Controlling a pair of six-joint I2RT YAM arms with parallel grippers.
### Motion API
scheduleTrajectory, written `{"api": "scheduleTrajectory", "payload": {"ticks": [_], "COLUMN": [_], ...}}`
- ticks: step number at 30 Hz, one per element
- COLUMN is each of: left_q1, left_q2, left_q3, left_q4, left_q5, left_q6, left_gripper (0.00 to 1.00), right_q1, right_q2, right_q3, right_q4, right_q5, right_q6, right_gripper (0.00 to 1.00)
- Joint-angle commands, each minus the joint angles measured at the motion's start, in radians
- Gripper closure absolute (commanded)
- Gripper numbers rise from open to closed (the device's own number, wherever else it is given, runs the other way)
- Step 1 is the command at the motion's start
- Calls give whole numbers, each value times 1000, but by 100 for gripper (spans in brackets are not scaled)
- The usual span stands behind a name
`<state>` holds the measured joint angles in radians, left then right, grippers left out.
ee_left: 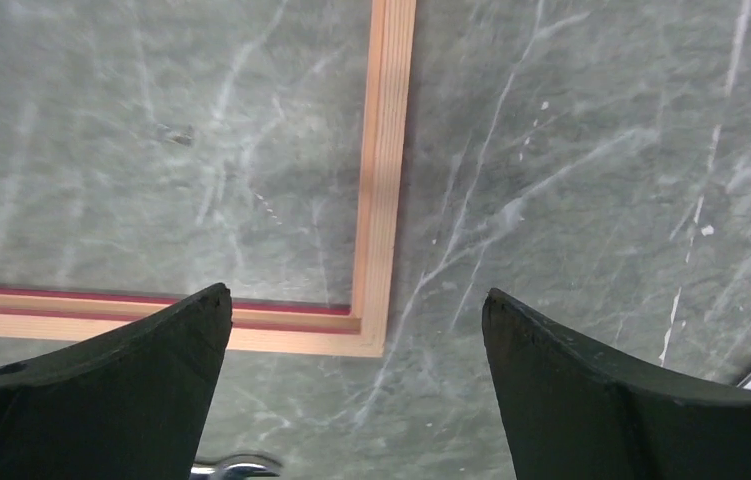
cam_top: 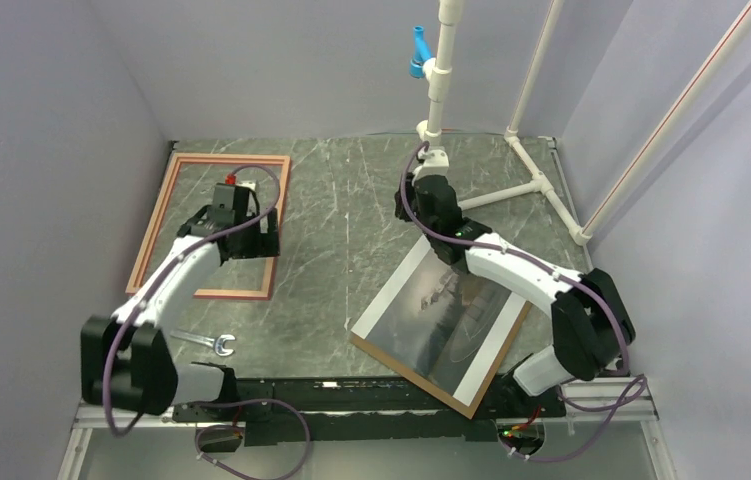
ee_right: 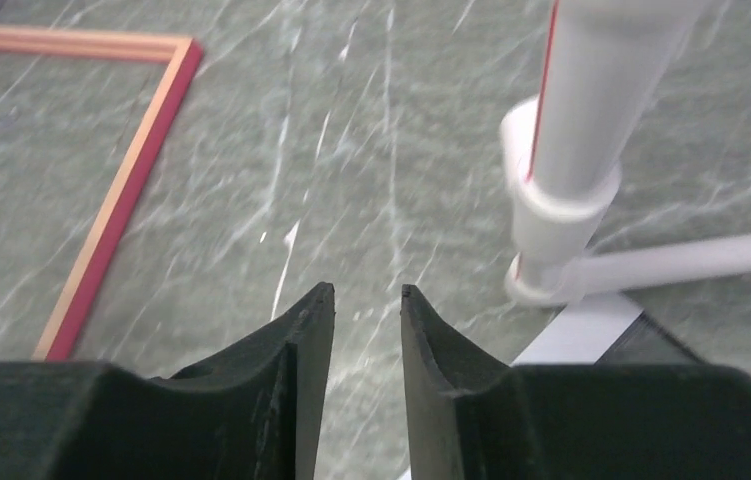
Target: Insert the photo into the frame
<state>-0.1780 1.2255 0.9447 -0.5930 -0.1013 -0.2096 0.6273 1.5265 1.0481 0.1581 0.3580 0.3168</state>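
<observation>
Photo (cam_top: 441,318) face up on brown board (cam_top: 411,378) at near right of worktop (cam_top: 341,220), set diagonally, well apart from frame (cam_top: 231,158) lying far left, left hand (ee_left: 356,295) spread wide above frame's near right corner, right hand (ee_right: 366,295) beyond photo's far end, fingers slightly parted, gripping nothing.

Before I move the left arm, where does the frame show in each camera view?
Top external: the frame lies flat at the table's far left.
Left wrist: one corner of it sits just left of centre, with a rail running up to the top edge.
Right wrist: upper left, cut off by the picture edge.
Shared landmark: the green marbled table.
</observation>
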Motion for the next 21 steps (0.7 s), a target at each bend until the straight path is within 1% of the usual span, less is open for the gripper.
{"api": "scheduleTrajectory", "payload": {"ticks": [1,4,8,11,13,15,19,21], "left_q1": [3,-4,-40,-81,-116,-146,-201,-227], "left_q2": [180,278,395,470,500,537,575,584], "left_q3": [48,28,29,56,77,111,168,193], "left_q4": [-16,49,84,88,83,62,29,19], "left_q5": [54,92,69,58,39,30,25,35], "left_q6": [-157,-190,-201,-203,-207,-212,-238,-249], "left_gripper": [4,9,14,24,28,35,43,51], "right_q1": [-1,0,-2,-5,-6,-9,-12,-12], "right_q2": [-103,-176,-285,-379,-421,-451,-486,-498], "right_q3": [-87,-142,-198,-248,-270,-277,-288,-294], "right_q4": [-62,-101,-183,-218,-247,-288,-347,-370], "right_q5": [-180,-225,-207,-189,-177,-166,-177,-188], "right_q6": [101,121,135,146,153,165,186,194], "right_gripper": [64,60,58,57,55,54,51,48]}}
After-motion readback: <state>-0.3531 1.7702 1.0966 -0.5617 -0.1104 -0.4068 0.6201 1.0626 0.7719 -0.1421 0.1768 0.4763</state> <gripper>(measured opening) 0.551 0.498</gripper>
